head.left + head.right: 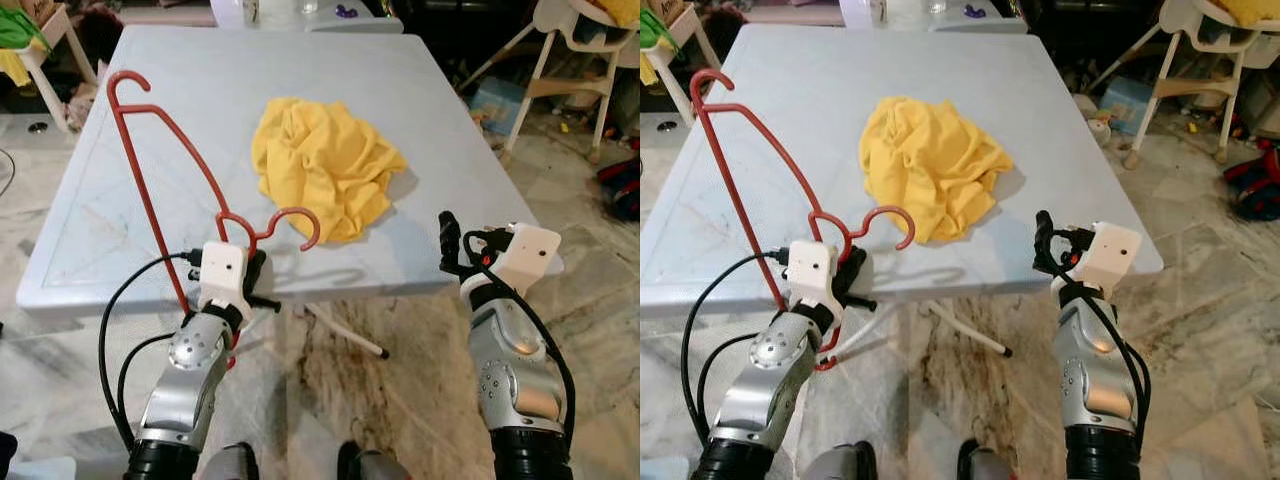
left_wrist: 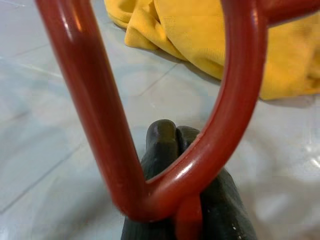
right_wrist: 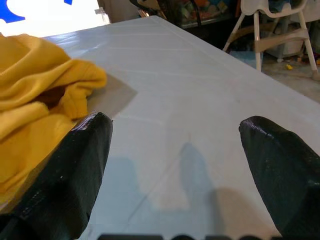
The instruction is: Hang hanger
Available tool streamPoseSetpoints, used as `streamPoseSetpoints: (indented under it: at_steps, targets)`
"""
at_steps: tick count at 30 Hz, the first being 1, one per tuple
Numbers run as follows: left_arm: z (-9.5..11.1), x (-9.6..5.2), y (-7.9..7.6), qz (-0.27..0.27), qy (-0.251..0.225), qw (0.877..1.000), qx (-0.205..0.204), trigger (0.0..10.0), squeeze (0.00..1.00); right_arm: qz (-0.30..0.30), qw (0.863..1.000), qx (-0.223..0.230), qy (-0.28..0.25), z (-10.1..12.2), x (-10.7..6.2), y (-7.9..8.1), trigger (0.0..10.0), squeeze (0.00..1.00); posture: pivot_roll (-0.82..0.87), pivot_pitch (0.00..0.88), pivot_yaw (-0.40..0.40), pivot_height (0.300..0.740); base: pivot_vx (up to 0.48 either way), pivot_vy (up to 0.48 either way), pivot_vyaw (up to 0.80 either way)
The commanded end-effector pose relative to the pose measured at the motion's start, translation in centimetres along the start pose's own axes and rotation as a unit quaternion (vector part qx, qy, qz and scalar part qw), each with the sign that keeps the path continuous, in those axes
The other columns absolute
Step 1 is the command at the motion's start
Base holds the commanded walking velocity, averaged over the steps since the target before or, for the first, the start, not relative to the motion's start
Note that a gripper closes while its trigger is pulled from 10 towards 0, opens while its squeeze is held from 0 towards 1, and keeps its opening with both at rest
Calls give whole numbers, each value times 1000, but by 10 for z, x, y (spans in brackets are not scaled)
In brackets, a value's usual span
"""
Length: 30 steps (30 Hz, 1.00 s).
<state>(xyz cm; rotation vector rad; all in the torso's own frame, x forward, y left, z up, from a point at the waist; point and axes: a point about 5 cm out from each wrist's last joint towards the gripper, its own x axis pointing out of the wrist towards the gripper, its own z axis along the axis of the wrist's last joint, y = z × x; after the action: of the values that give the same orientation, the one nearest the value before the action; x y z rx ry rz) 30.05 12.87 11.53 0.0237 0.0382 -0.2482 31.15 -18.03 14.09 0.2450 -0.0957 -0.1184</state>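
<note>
A red plastic hanger [image 1: 147,195] stands tilted over the front left of the pale grey table [image 1: 200,70]. Its hook [image 1: 300,225] curls up just before the front edge of a crumpled yellow shirt [image 1: 320,165] lying mid-table. My left gripper [image 1: 256,275] is at the table's front edge, shut on the hanger's neck; the left wrist view shows the red loop [image 2: 230,115] across its closed fingertips [image 2: 165,142]. My right gripper [image 1: 450,245] hovers open at the front right edge, nothing between its fingers [image 3: 80,165], with the shirt [image 3: 35,85] to one side.
A white high chair [image 1: 570,60] and a blue box [image 1: 495,100] stand on the floor at the back right. A white chair with green and yellow cloth [image 1: 25,40] is at the back left. The table's white leg [image 1: 345,335] crosses the marble floor below.
</note>
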Motion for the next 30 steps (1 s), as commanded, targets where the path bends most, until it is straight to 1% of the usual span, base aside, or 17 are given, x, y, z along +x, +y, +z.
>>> streamPoseSetpoints:
  at_steps: [1,15,21,28,30]
  targets:
    - [-14,-5,0,-1,31,1000,-1,10000,0,-14,1000,3,8,-1,0,-6,10000,0,73,165,-60,740,-300,0,0]
    - [-16,-5,-2,-10,34,999,6,10000,0,-15,1000,3,11,-2,0,-7,10000,0,70,162,-62,740,-298,0,0]
    - [-17,-5,-1,-12,36,999,9,10000,0,-20,1000,2,15,-3,-1,-11,10000,0,72,161,-60,740,-268,0,0]
    - [-20,-6,-1,-24,36,999,11,10000,0,-20,1000,3,20,-7,-2,-11,10000,0,70,162,-57,740,-38,0,-646]
    - [-22,-6,0,-29,40,999,-1,10000,0,-20,1000,3,23,-9,-4,-10,10000,0,68,163,-58,740,0,0,-469]
